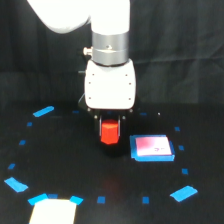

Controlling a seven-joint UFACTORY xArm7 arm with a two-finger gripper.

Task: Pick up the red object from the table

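While fingers [110, 131] flank red object [110, 133], white blue-bordered square [152, 148] just beside

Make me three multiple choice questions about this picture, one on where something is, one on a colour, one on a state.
1. Where is the red block relative to the pincer?
A. Right under the arm's white housing, at the pincer
B. On top of the white square
C. At the near edge of the table

2. What colour is the border of the white square?
A. Green
B. Blue
C. Yellow

3. How does the white square lie on the table?
A. Standing on edge
B. Held in the pincer
C. Flat, to the exterior view's right of the red block

Answers: 1 A, the block shows directly beneath the housing. 2 B, a blue rim frames the square. 3 C, it lies flat beside the block, apart from it.
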